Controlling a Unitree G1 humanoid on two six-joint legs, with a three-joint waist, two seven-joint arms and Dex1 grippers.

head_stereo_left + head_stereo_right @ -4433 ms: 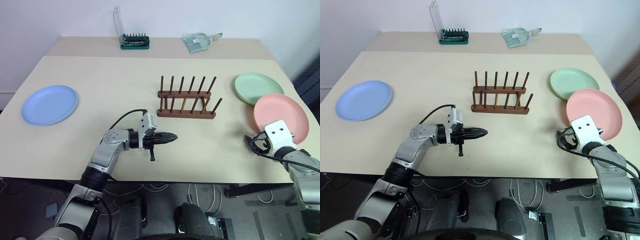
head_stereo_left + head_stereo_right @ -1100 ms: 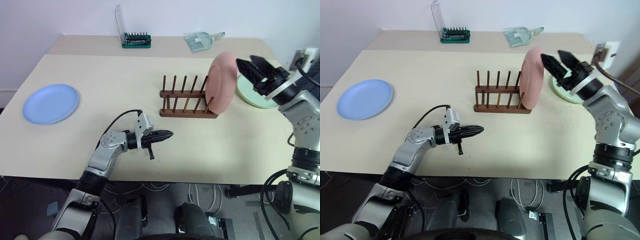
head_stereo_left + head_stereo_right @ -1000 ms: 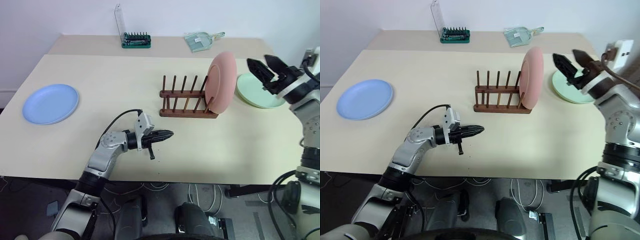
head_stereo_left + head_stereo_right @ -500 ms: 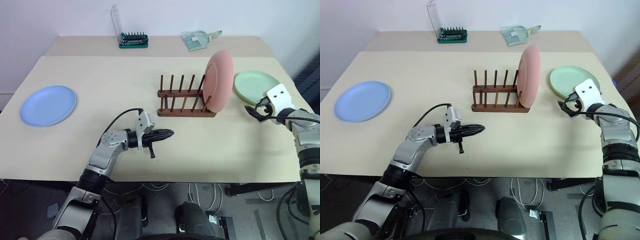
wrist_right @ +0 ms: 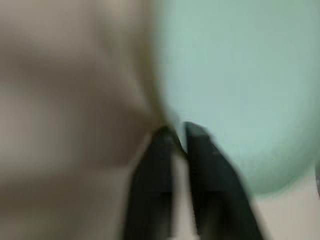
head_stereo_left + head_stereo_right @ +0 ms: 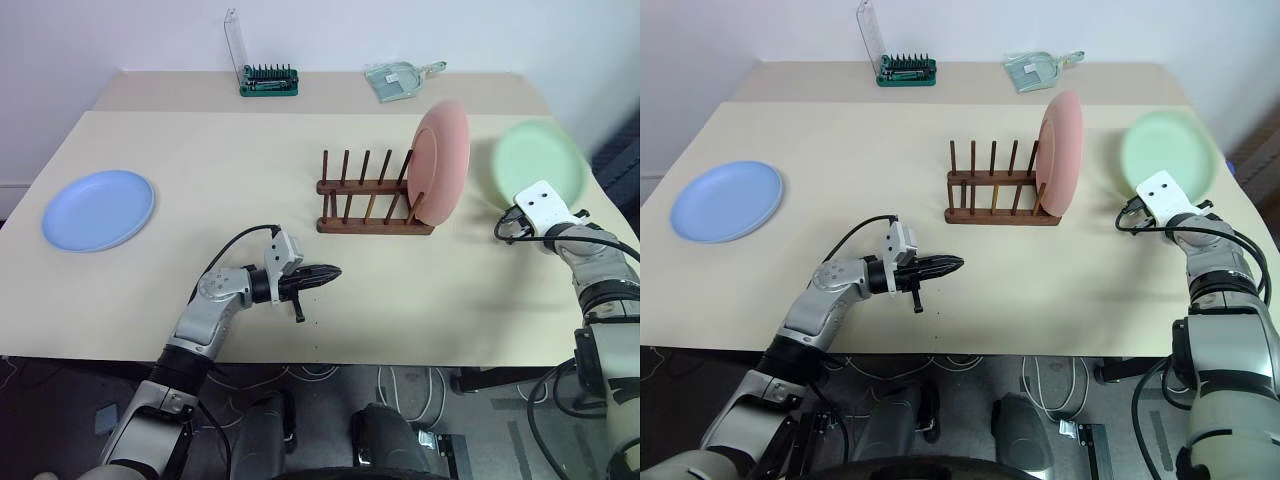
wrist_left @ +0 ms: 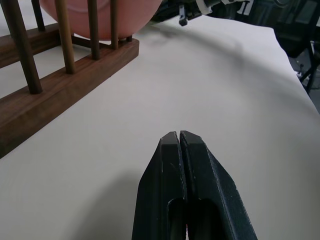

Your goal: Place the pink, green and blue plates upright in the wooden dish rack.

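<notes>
- Your rack (image 6: 373,203) sits mid-table. It holds one plate: the pink plate (image 6: 441,164) stands upright in the right-end slot, leaning on the pegs. The other slots are bare.
- Green plate (image 6: 538,165) is right of the rack, tipped up off the table and blurred. Your right gripper (image 5: 173,136) has its near rim pinched between its fingers.
- Blue plate (image 6: 98,208) lies flat at the far left, well apart from the rack.
- Left gripper (image 7: 179,137) hangs level in front of the rack, fingers pressed together, nothing in them.
- Green bit case (image 6: 269,80) and a clear dustpan (image 6: 396,79) sit along the back edge.
</notes>
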